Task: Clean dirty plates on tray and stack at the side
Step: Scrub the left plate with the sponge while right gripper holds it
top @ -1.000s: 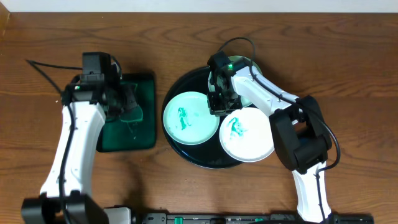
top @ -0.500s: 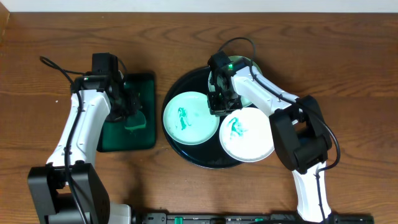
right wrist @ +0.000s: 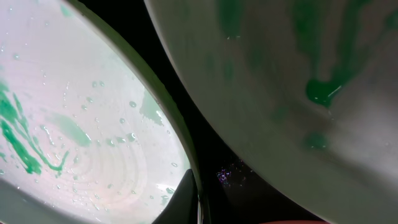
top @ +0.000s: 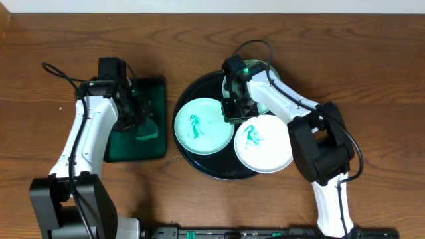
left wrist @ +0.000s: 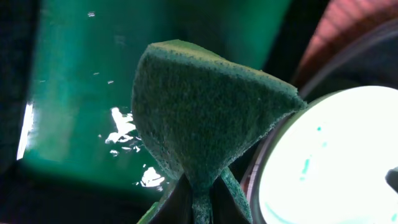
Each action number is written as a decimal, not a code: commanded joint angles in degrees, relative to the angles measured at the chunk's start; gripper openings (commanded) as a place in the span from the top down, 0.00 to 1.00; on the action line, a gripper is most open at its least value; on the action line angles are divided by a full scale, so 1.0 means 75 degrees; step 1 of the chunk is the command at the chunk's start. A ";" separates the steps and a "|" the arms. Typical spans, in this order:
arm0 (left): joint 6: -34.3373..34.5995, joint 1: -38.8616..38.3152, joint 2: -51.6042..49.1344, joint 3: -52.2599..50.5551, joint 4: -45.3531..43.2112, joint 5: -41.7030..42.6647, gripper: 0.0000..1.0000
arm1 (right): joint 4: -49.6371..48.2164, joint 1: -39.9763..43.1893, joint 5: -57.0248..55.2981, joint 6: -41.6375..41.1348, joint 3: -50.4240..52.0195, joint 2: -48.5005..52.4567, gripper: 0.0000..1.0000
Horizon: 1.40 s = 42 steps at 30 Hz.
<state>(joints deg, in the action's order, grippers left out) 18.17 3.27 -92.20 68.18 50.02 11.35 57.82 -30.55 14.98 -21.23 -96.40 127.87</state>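
Left end effector (left wrist: 202, 204) shifted, pinching sponge (left wrist: 205, 118) over green tray (left wrist: 74, 93).

Over the past second the left arm (top: 86, 143) has lowered a little over the green tray. The left fingers (left wrist: 176, 204), pinching the green sponge (left wrist: 205, 118), have drifted a little right across the green tray (top: 126, 151), nearer the black tray (top: 194, 89).
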 commanded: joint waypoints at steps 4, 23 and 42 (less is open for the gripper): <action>-0.0006 -0.0854 0.0006 0.0111 -0.0347 0.0749 0.93 | 0.0085 -0.0070 0.0213 0.0096 0.0076 0.0341 0.99; 0.0825 -0.2206 -0.2340 0.0111 -0.1716 0.0758 0.93 | 0.0204 -0.0070 0.0213 0.0099 0.0076 0.0341 0.99; 0.0306 -0.3314 -0.2801 0.0111 -0.2127 0.3713 0.93 | 0.0210 -0.0070 0.0213 0.0210 0.0076 0.0341 0.99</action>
<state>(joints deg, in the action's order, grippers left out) 20.78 -21.30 -111.77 69.54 33.93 34.70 58.83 -30.50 15.38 -20.56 -96.40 127.90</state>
